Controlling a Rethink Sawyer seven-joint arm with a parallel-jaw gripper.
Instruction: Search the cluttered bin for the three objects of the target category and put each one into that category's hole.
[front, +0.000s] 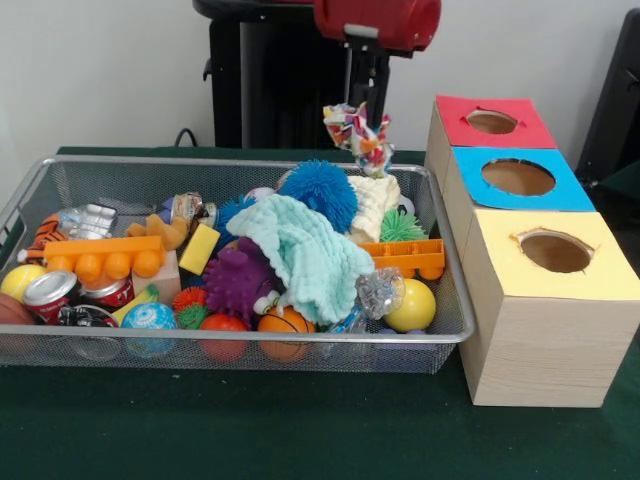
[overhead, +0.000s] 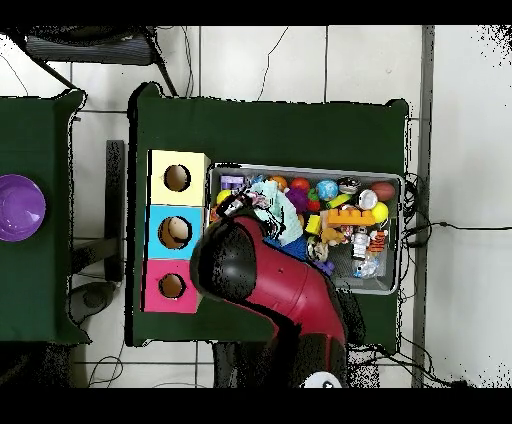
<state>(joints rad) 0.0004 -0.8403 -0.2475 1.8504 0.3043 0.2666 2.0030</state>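
My gripper (front: 361, 118) hangs above the far right part of the wire bin (front: 250, 340), shut on a multicoloured crumpled wrapper that is lifted clear of the clutter. In the overhead view the red arm covers the gripper, and only the wrapper shows, at the bin's (overhead: 300, 170) end nearest the boxes. Beside the bin stand three wooden boxes with holes: red (front: 491, 121), blue (front: 517, 177) and yellow (front: 555, 252). Seen from above they are the yellow box (overhead: 177, 178), the blue box (overhead: 175, 232) and the red box (overhead: 172, 286).
The bin holds a blue spiky ball (front: 317, 192), a mint cloth (front: 300, 250), a purple spiky ball (front: 238, 280), a yellow ball (front: 412, 305), a small basketball (front: 283, 325), drink cans (front: 50, 292) and an orange tray toy (front: 105, 258). A purple bowl (overhead: 20, 207) sits on a separate table.
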